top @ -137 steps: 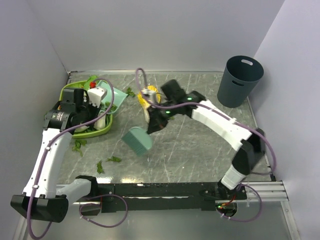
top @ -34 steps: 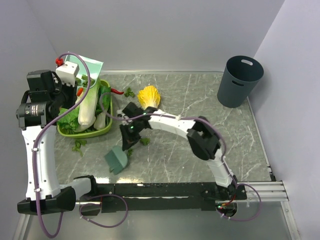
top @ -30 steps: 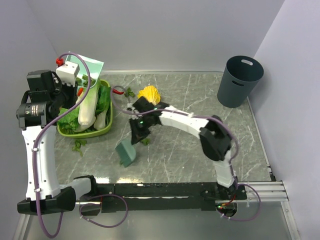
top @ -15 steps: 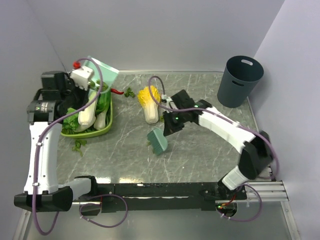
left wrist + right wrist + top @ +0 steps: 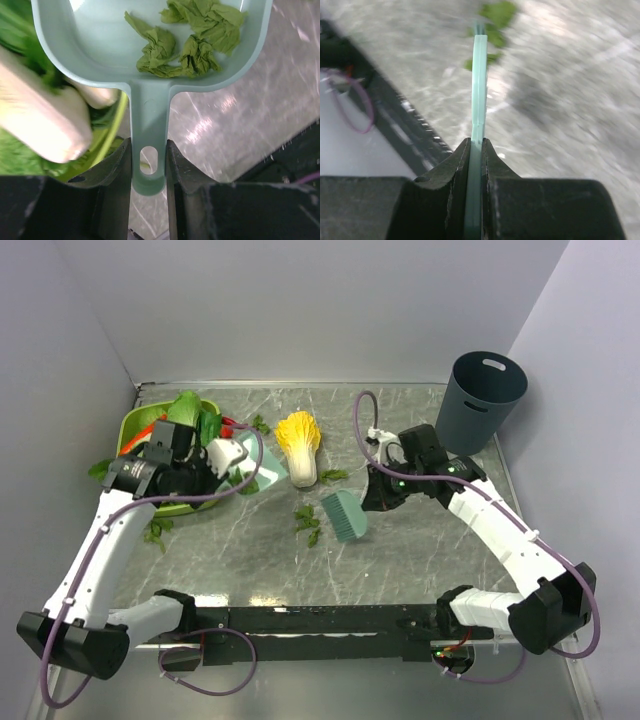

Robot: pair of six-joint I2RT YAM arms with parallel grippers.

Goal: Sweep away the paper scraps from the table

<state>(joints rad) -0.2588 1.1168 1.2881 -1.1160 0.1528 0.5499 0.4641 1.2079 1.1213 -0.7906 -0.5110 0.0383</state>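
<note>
Lying in the dustpan (image 5: 90, 45), paper scraps (image 5: 195, 55), clearest from left wrist.

Heavy blur smears the table (image 5: 570, 90) and the paper scraps (image 5: 496, 14) in the right wrist view.

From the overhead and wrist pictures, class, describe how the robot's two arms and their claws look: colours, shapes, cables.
The two arms match. The left arm and the right arm each have smooth white link shells joined by chunky black joints, with a purple cable looping loosely alongside. Each arm ends in a black claw, the left claw and the right claw, with two flat matte fingers.
</note>
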